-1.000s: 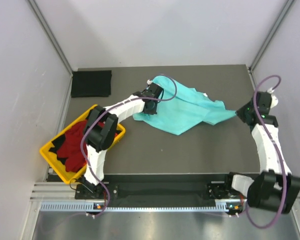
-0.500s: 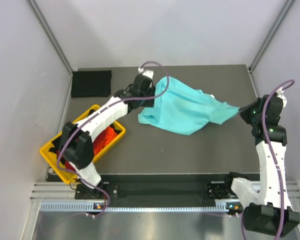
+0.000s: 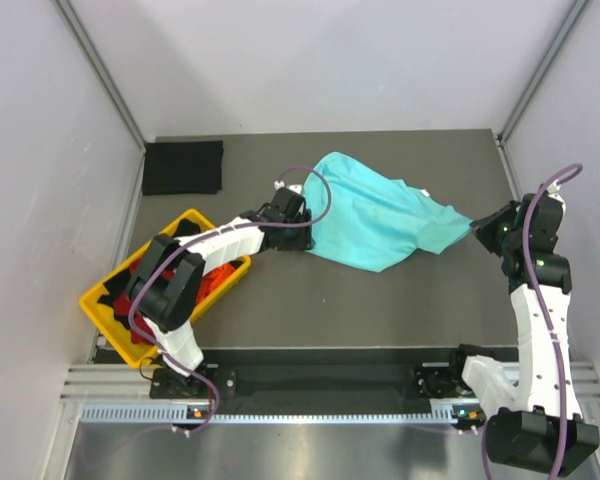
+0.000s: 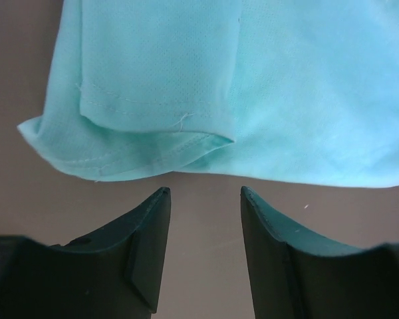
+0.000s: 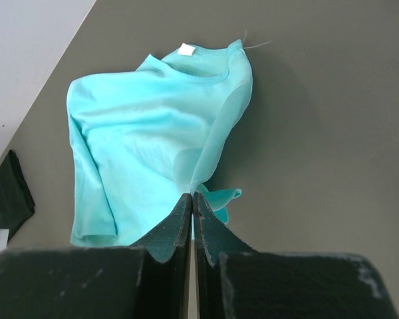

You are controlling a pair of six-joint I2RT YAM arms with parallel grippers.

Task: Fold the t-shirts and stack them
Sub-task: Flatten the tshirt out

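Observation:
A mint-teal t-shirt [image 3: 375, 218] lies spread and rumpled across the middle of the dark table. My left gripper [image 3: 302, 228] rests low at the shirt's left edge. In the left wrist view it [image 4: 204, 193] is open with only bare table between the fingers, just short of the sleeve hem [image 4: 153, 116]. My right gripper [image 3: 477, 226] is shut on the shirt's right corner, and the right wrist view shows teal cloth [image 5: 139, 133] pinched at its tips [image 5: 192, 196]. The white neck label [image 5: 186, 48] faces up at the far end.
A yellow tray [image 3: 100, 315] at the front left holds red cloth [image 3: 218, 272] and black cloth [image 3: 140, 265]. A folded black shirt [image 3: 183, 166] lies at the back left corner. Grey walls close in the table on three sides.
My left gripper opened, let go of the shirt's left side and moved nearer, down to the cloth's edge. The released cloth settled flat. The right gripper kept its grip.

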